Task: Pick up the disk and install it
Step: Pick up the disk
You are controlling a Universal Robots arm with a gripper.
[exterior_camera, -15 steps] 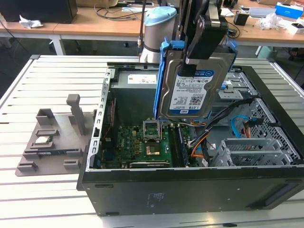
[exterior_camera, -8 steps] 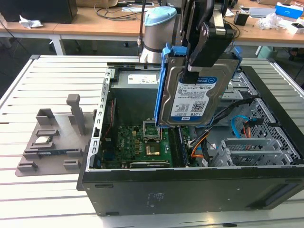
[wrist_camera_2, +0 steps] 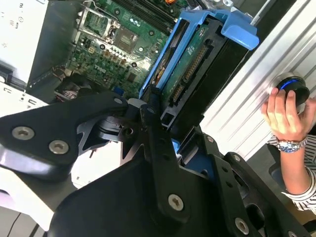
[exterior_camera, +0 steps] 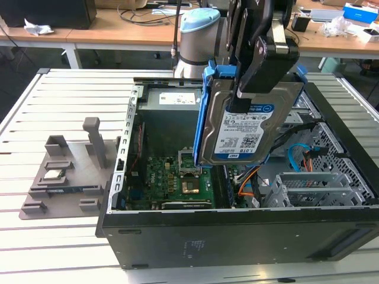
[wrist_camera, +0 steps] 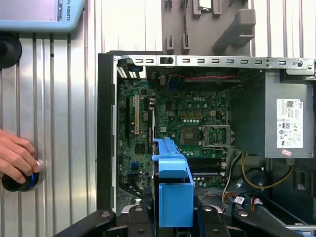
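Disk (exterior_camera: 237, 127), silver with its label showing in the exterior view and a blue carrier frame (wrist_camera: 173, 192) round its edges, hangs upright in the air above the open computer case (exterior_camera: 237, 236), over the motherboard (exterior_camera: 177, 177) and well clear of the bench (exterior_camera: 59, 254). Doing this carry well, I judge, calls for a firm pinch, an untilted drive, and clearance from the orange cables (exterior_camera: 246, 184) and the grey drive cage (exterior_camera: 314, 189). The end effector (exterior_camera: 244, 100) is closed on the disk's upper part, clamping both faces. A person's hand (wrist_camera_2: 284, 111) rests on a round knob (wrist_camera_2: 291, 86) on the bench.
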